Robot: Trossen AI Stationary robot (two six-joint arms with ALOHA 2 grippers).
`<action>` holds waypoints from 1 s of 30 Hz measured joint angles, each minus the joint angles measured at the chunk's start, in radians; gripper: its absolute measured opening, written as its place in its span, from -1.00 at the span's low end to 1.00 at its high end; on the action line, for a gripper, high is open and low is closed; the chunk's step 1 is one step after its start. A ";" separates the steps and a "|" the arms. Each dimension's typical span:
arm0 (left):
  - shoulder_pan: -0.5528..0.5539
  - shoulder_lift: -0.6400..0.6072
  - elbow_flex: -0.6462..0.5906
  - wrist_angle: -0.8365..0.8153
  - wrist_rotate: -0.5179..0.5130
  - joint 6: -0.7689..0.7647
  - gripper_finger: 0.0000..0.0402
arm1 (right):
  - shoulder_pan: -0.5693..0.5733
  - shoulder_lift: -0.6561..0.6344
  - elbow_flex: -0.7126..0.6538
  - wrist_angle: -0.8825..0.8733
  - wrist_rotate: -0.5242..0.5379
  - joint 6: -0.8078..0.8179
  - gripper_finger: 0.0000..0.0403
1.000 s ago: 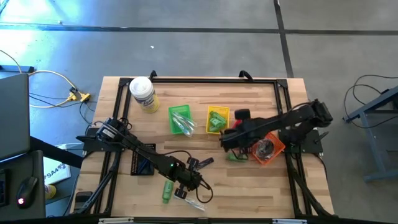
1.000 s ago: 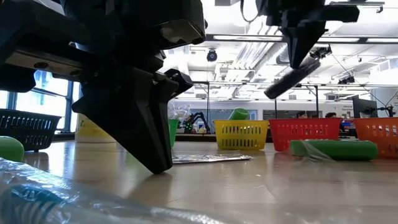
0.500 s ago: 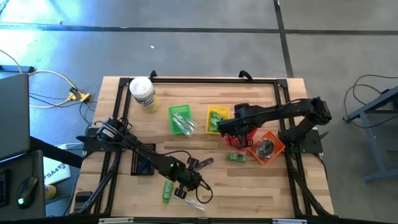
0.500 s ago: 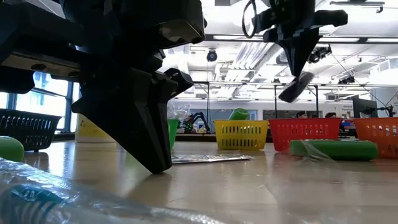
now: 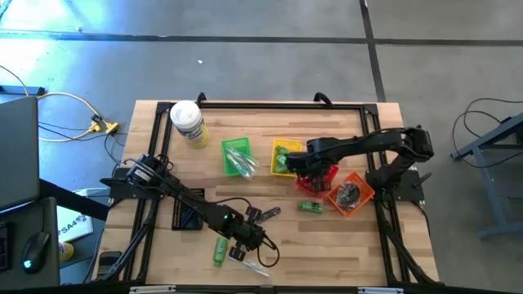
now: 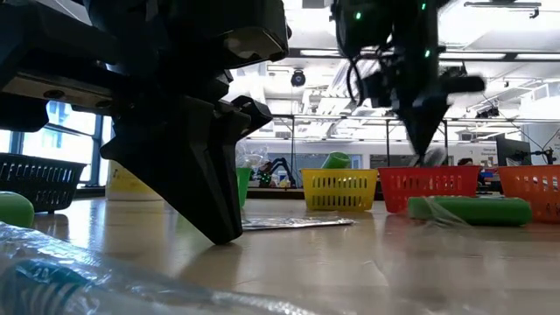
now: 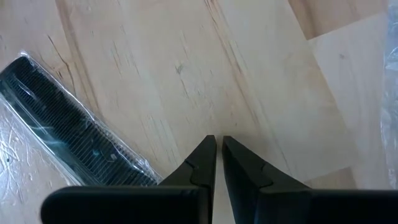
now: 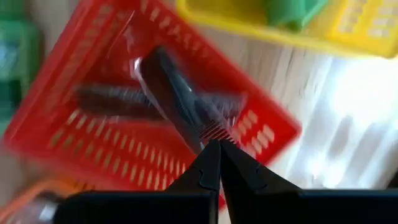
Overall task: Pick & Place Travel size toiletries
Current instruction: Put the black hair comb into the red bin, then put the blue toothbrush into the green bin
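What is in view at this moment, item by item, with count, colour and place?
White jar: one, white with a yellow label, far left corner of the table.
Green basket: one, mid-table, clear packets inside.
Yellow basket: one, beside the green basket, green items inside.
Red basket: one, under the right gripper.
Orange basket: one, right side, a dark pouch inside.
Black basket: one, left of centre.
Green bottles: two, one near the orange basket, one at the near edge.
Wrapped dark comb: one, by the left gripper.
Left gripper: shut, empty, low over the near edge.
Right gripper: shut on a dark wrapped piece, over the red basket.
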 joint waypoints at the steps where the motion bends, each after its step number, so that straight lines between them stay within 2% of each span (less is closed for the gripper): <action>1: 0.000 0.000 0.000 0.000 0.000 0.000 -0.87 | -0.008 0.000 -0.017 0.032 0.000 -0.013 -0.98; 8: 0.000 0.000 0.000 0.003 0.000 0.000 -0.87 | -0.069 0.000 -0.114 0.156 -0.016 -0.049 -0.98; 14: 0.000 0.000 0.000 0.004 0.000 0.000 -0.87 | -0.106 0.000 -0.163 0.184 -0.152 -0.062 -0.97; 17: 0.000 -0.008 -0.001 0.002 -0.007 0.000 -0.87 | -0.099 0.001 -0.166 0.202 -0.218 -0.062 -0.90; 20: 0.000 -0.021 -0.002 0.001 -0.040 0.000 -0.87 | -0.078 0.000 -0.166 0.219 -0.247 -0.053 -0.71; 25: -0.015 -0.098 -0.001 -0.027 -0.117 0.021 -0.87 | -0.032 -0.012 -0.166 0.201 -0.192 0.024 -0.20; 28: -0.034 -0.166 -0.001 -0.076 -0.156 0.047 -0.90 | -0.006 -0.053 -0.166 0.156 -0.172 0.073 0.06; 30: -0.050 -0.230 -0.002 -0.123 -0.192 0.064 -0.96 | 0.011 -0.106 -0.166 0.158 -0.199 0.097 0.17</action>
